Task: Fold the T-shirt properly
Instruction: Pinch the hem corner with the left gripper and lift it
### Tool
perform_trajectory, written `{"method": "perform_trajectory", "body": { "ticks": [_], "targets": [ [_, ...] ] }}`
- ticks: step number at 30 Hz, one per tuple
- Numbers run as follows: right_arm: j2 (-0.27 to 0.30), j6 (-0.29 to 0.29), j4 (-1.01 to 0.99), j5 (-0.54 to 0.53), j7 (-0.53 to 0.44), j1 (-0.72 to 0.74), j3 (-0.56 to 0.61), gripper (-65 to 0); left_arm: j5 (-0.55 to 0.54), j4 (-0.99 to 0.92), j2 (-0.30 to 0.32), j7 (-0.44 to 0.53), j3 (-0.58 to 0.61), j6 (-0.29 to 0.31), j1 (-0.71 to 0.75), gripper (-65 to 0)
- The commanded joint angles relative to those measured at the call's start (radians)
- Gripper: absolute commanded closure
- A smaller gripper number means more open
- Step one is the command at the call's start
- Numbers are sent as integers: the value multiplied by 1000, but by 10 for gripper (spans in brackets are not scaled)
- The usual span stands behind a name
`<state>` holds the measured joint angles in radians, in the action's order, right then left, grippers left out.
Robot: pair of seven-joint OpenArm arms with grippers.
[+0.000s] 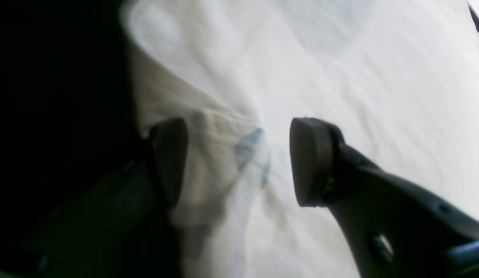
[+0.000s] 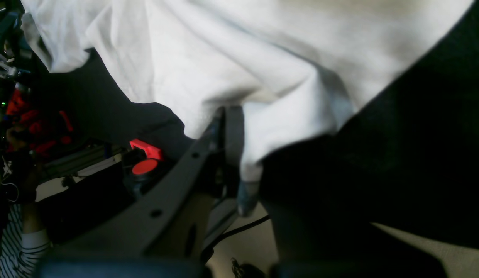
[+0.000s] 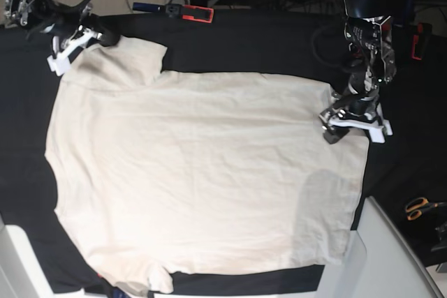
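While the right jaws [image 2: 227,127] pinch the T-shirt [image 3: 202,172] by one table corner, the left jaws [image 1: 239,162] gape over its edge.

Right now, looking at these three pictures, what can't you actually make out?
- Base view: the right gripper is too small to read; its grip on the T-shirt shows only in the right wrist view.
- Left wrist view: motion blur smears the cloth between the open left gripper.
- Base view: the bottom edge cuts off one sleeve.
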<state>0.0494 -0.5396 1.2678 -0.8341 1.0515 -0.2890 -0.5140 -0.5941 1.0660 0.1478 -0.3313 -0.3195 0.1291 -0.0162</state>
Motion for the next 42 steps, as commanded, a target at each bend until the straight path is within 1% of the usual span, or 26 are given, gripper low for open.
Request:
{"method": "perform_trajectory", "body": {
  "ticks": [1,6,20,29,32,34,37,40,42],
  "targets": [
    [7,-7,14,-15,-1,0,-4,0,-7,21,5,-7,6,7,-8,-410],
    [7,-7,14,-15,-3,0,-4,0,-8,55,-12,-10,7,7,-3,-410],
    [10,-7,14,-15,-3,4,-4,0,-10,78,-14,-12,10,7,-6,-410],
    [10,-7,11,-15,-3,10,-4,0,-7,93,-73,-13,24,7,-31,-410],
    [10,-7,11,-15,-3,10,-4,0,-8,113,-70,-13,81,7,-31,-410],
    [10,-7,11,-15,-3,10,-4,0,-8,139,-72,-13,98,7,-24,-410],
    [10,-7,11,-15,-3,10,-4,0,-8,174,-72,-13,95,7,-20,-410],
    [11,-7,11,-15,-3,10,-4,0,-8,224,-64,-13,90,5,15,-410],
    [11,-7,11,-15,-3,10,-4,0,-8,265,-44,-13,64,5,48,-410]
  ]
}}
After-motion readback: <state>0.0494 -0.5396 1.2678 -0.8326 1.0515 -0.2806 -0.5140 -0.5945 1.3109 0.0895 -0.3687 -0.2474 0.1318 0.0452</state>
